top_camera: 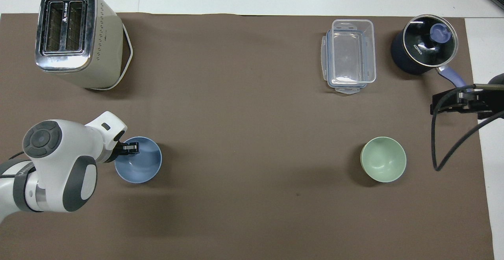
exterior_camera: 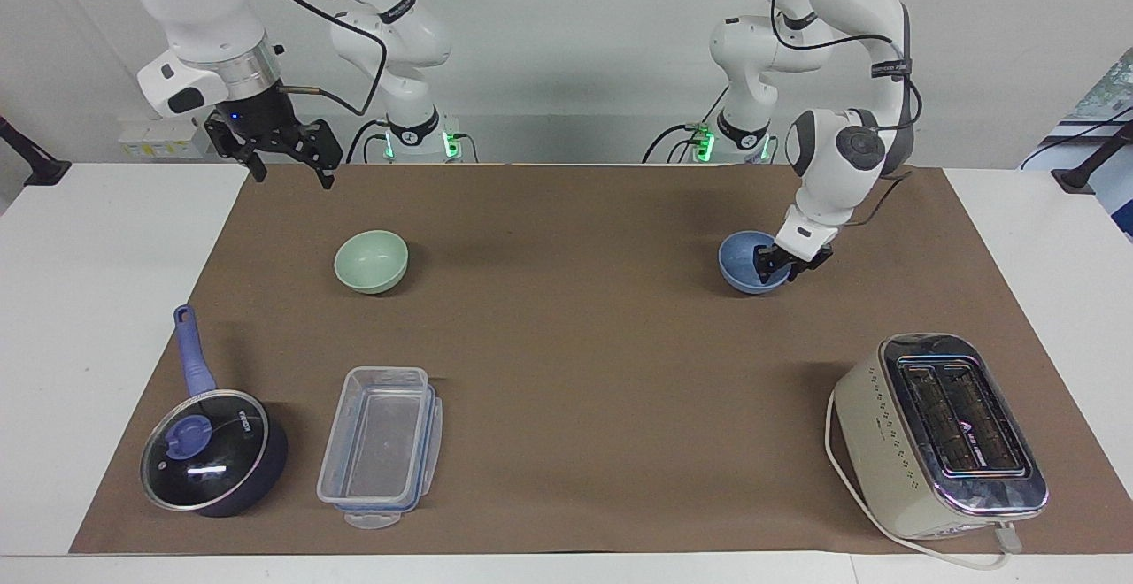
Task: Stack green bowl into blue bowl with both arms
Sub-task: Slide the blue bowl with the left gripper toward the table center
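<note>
Your left gripper (exterior_camera: pixel 782 265) is down at the blue bowl (exterior_camera: pixel 748 263), at the rim on the side toward the left arm's end of the table. One finger sits inside the bowl and the other appears to be outside the wall; whether the fingers have actually closed on the rim I cannot tell. The blue bowl rests upright on the brown mat (exterior_camera: pixel 575 318).

Your right gripper (exterior_camera: pixel 285 152) waits in the air over the mat's edge at the right arm's end, fingers spread apart and holding nothing.

The green bowl (exterior_camera: pixel 371 260) stands upright on the mat, well apart from the blue bowl and untouched.

Farther from the robots you have a lidded saucepan (exterior_camera: pixel 212 453), a clear plastic container (exterior_camera: pixel 382 445) beside it, and a toaster (exterior_camera: pixel 940 435).
</note>
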